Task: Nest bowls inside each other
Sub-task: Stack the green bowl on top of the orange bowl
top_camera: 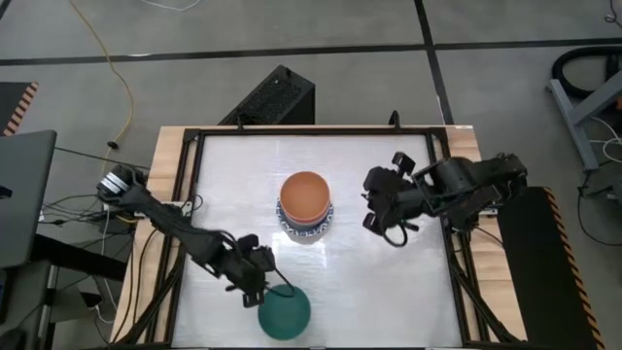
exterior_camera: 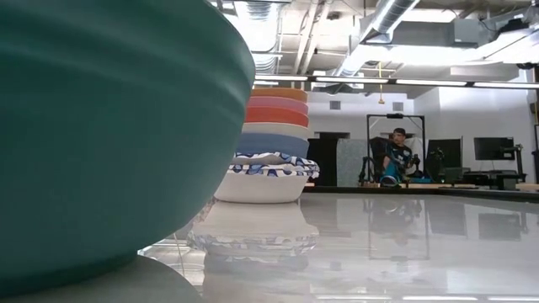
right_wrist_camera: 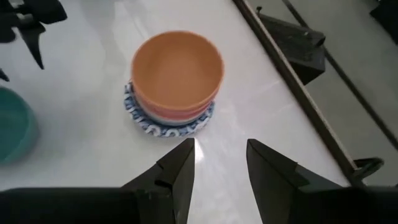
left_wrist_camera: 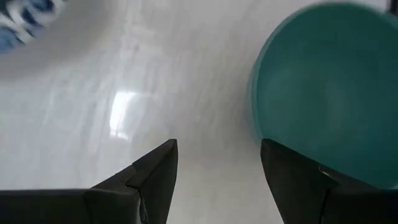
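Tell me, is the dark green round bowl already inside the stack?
Out. The dark green round bowl sits alone on the table, apart from the orange-topped stack.

Robotics lab; exposed ceiling ducts (exterior_camera: 379, 25); monitors (exterior_camera: 493, 149); seated person (exterior_camera: 396, 156); floor cables (top_camera: 107, 68)

Tabletop (top_camera: 389, 292): white, glossy, mirrors bowl stack in low view; light wood border, dark metal-looking frame. Green bowl (top_camera: 284, 311): smooth, matt-satin. Orange bowl (top_camera: 305, 195) atop stack: smooth, matt. Patterned bowl (exterior_camera: 261, 181): glazed-looking sheen. Pincer fingers (left_wrist_camera: 155, 171): matt black.
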Available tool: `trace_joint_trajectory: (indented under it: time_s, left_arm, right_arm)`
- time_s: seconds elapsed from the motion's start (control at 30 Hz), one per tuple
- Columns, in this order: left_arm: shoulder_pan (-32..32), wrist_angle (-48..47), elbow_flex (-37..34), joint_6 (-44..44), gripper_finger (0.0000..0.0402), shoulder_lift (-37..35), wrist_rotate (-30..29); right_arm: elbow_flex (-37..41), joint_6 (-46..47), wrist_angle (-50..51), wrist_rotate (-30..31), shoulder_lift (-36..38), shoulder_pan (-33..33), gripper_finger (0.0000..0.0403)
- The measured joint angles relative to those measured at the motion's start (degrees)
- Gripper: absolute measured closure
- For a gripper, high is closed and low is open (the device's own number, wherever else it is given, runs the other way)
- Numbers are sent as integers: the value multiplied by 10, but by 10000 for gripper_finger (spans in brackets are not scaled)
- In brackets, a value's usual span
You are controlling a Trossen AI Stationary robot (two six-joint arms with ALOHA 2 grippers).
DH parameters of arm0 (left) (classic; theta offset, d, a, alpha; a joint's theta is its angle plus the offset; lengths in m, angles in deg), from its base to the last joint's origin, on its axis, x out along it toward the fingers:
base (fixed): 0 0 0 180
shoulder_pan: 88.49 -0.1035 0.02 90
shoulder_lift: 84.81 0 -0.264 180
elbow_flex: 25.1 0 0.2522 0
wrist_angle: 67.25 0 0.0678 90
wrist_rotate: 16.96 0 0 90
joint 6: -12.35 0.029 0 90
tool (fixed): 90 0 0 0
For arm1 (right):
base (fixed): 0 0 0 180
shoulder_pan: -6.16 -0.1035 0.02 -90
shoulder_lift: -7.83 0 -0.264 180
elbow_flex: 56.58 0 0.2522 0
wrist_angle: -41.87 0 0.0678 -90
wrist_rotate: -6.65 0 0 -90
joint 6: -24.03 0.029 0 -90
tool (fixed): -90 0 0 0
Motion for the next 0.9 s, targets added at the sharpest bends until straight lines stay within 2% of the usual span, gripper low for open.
trace_joint_trajectory:
  time_s: [0.23, 0.47, 0.6, 0.9]
  left_arm:
    - [14, 2, 29, -39, 182, 59, 4]
    - [15, -7, 49, -31, 182, 64, 7]
    - [15, -38, 51, -21, 182, 64, -14]
    - [13, -49, 51, -43, 182, 64, -29]
  right_arm:
    - [30, 21, 0, 45, 15, -66, 237]
    - [30, 73, 0, 118, 87, -119, 237]
    - [38, 91, 1, 164, 119, -133, 237]
    - [120, 102, 0, 174, 142, -133, 237]
